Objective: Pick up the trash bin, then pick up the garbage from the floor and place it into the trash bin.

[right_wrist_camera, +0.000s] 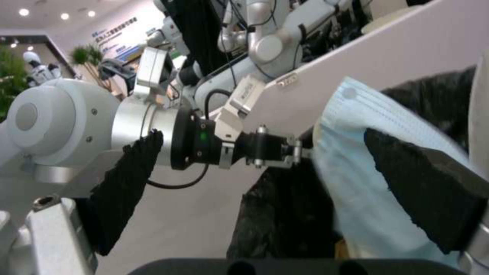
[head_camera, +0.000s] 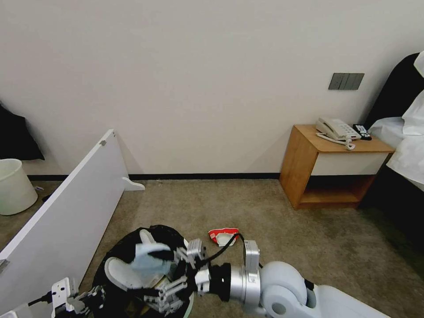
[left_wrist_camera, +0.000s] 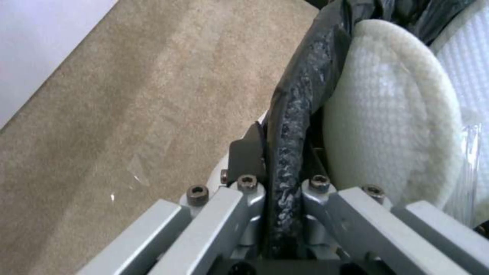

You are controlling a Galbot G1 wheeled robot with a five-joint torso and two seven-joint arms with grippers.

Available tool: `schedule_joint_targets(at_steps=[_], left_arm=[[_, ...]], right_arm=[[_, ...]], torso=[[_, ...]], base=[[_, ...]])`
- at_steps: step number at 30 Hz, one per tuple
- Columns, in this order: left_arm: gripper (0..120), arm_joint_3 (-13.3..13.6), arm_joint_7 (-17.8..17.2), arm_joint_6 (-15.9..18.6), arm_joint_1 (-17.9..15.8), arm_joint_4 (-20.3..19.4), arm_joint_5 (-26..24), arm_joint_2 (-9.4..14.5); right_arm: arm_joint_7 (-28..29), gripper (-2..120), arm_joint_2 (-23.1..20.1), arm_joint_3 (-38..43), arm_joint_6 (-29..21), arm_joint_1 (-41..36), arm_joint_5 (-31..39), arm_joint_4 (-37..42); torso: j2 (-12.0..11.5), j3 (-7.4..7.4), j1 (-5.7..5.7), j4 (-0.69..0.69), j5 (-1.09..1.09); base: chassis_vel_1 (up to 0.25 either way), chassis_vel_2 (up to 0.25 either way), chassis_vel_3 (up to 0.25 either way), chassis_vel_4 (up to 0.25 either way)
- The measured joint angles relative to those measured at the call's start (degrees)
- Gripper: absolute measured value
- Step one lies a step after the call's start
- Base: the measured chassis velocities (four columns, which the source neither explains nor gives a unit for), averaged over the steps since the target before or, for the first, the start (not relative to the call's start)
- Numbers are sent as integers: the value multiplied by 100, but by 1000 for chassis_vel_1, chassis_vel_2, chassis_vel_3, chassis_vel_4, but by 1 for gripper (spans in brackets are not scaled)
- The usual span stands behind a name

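The left gripper point(left_wrist_camera: 282, 198) has its fingers clamped on the bag-lined rim of the trash bin point(head_camera: 115, 258), holding it low at the robot's left front, beside a leaning white panel point(head_camera: 66, 221). Over the bin's mouth the right gripper point(head_camera: 165, 276) carries a pale-blue wad point(head_camera: 148, 260); in the right wrist view its black fingers point(right_wrist_camera: 423, 187) are spread wide, the wad lying against one of them, so the hold looks released or nearly so. A white slipper point(left_wrist_camera: 392, 126) already sits inside the bin against the liner, so part of the collecting appears done. On the floor point(head_camera: 265, 212) a red-white packet point(head_camera: 223, 235) lies just beyond the bin, apparently the only litter left on this stretch of carpet; by my judgement the wad's drop comes first, then that packet
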Motion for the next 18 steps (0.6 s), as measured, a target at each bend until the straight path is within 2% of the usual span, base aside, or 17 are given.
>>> schedule_joint_targets(at_steps=[18], left_arm=[[2,5,-5,0,-20,0,-11,24]], right_arm=[[236,100,-96,190,-541,-300,595,178]], torso=[[0,0,0,1,0]], base=[[0,0,0,0]])
